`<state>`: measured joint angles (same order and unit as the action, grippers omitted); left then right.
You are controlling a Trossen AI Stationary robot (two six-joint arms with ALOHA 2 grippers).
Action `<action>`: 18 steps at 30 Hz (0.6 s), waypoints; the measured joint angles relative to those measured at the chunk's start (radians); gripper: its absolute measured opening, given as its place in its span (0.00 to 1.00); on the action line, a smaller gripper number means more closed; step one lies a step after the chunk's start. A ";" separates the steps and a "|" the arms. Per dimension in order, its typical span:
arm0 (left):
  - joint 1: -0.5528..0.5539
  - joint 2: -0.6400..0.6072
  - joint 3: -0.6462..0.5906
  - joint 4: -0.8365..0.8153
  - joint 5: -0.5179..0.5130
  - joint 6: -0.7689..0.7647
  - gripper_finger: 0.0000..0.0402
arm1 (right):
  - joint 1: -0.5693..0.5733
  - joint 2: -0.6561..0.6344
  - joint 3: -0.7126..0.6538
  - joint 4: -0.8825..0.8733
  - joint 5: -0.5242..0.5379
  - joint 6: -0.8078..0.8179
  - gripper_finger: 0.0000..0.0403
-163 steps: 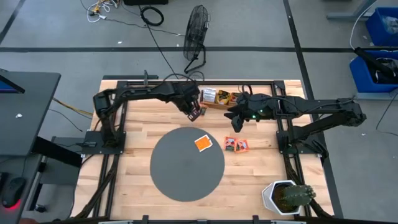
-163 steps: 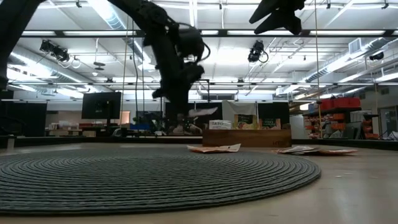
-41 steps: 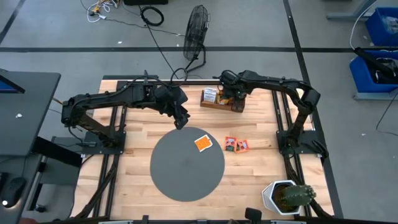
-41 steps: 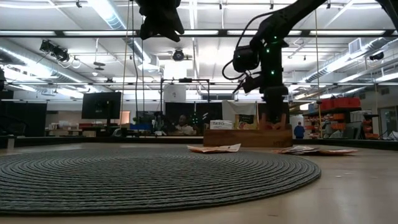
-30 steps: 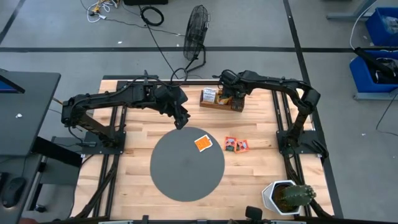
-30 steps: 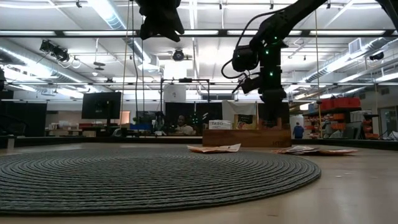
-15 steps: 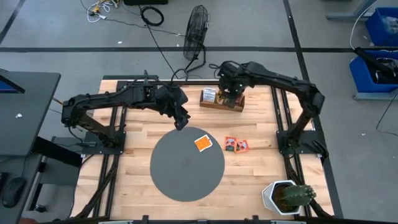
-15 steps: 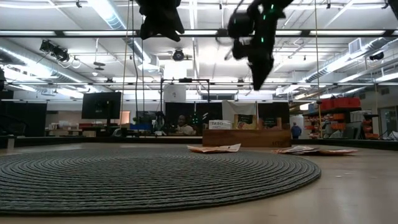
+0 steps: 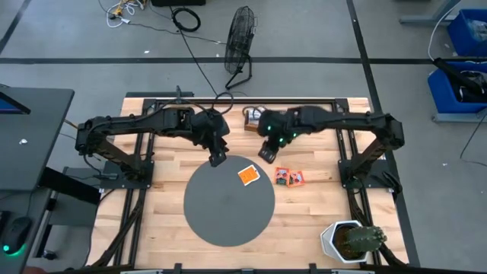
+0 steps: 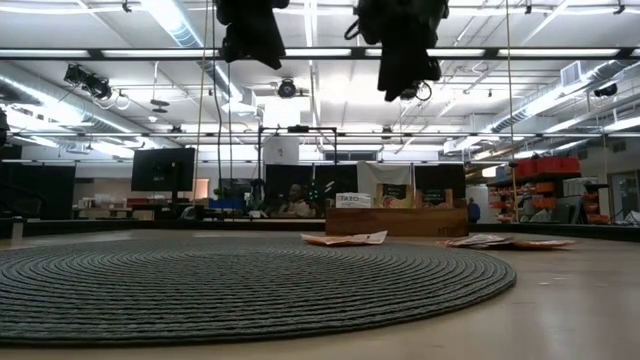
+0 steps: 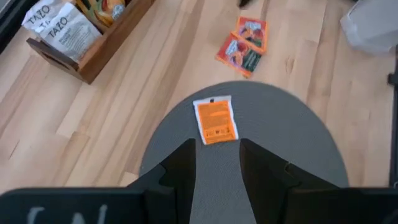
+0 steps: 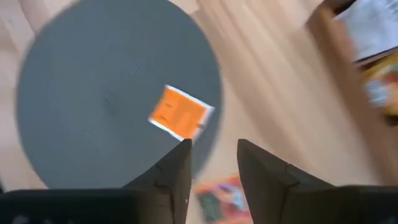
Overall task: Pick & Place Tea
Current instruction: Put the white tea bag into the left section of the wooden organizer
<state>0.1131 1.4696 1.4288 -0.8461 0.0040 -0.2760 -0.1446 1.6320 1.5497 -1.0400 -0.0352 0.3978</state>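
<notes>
One orange tea packet [image 9: 248,174] lies on the grey disc [image 9: 228,202] near its one o'clock edge; two more packets [image 9: 289,177] rest on the counter [image 9: 167,190] just past its two o'clock rim. The right tool [image 9: 267,151] hovers above, fingers parted, seemingly empty. The left tool [image 9: 217,157] waits at eleven o'clock, parted, empty. Likely step: fetching another packet, which calls for descending squarely.
</notes>
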 joint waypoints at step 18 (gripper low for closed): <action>-0.006 -0.002 0.000 -0.184 -0.004 0.071 0.32 | 0.159 0.091 -0.322 0.466 -0.006 0.509 0.46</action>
<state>0.1070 1.4681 1.4288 -1.0306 0.0002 -0.2045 0.0144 1.7234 1.2273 -0.5742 -0.0414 0.9073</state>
